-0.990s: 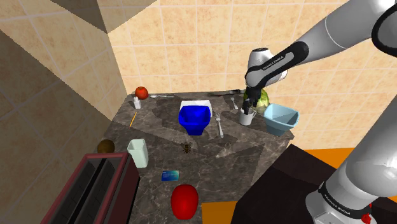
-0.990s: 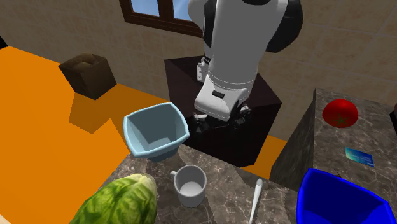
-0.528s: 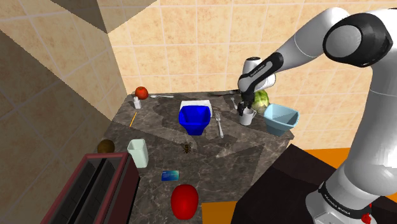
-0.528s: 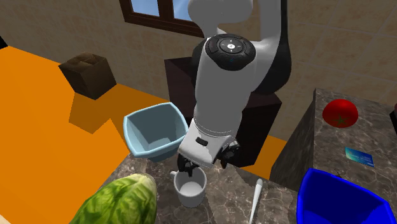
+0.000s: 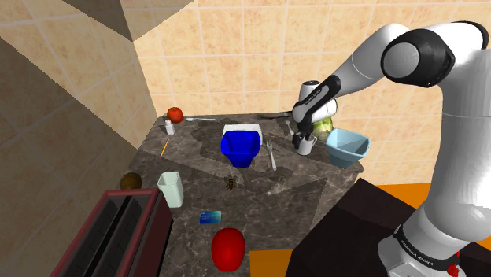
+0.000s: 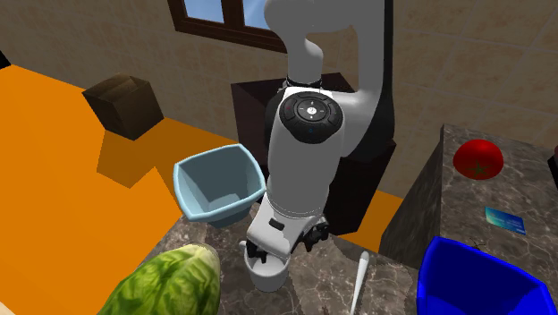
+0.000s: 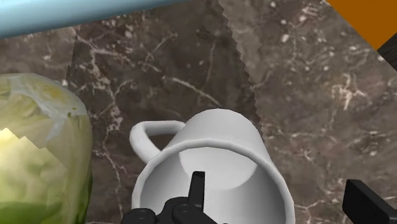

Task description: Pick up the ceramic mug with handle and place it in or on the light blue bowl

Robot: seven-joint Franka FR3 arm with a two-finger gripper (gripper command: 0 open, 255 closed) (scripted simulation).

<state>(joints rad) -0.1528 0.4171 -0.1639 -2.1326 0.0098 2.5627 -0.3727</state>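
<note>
A white mug (image 7: 219, 167) with a loop handle (image 7: 147, 136) stands upright on the dark marble counter, beside a lettuce (image 7: 35, 159) and the light blue bowl (image 7: 76, 13). My gripper (image 7: 280, 205) is open and low over the mug. One finger (image 7: 197, 189) reaches inside the mug and the other (image 7: 366, 200) stands outside its wall, on the side away from the handle. In the shoulder view the gripper (image 5: 300, 141) sits on the mug (image 5: 308, 145), just left of the bowl (image 5: 347, 146). In the second exterior view the hand covers most of the mug (image 6: 266, 277), and the bowl (image 6: 219, 186) stands behind it.
A deep blue container (image 5: 240, 147) and a fork (image 5: 271, 155) lie to the shoulder view's left of the mug. The lettuce (image 5: 323, 122) stands behind it by the tiled wall. A white utensil (image 6: 359, 279) lies near the mug. Beyond the bowl the counter edge drops to an orange floor.
The arm has lowered the open gripper onto the mug, from above it down to its rim. The mug and the bowl have not moved.
</note>
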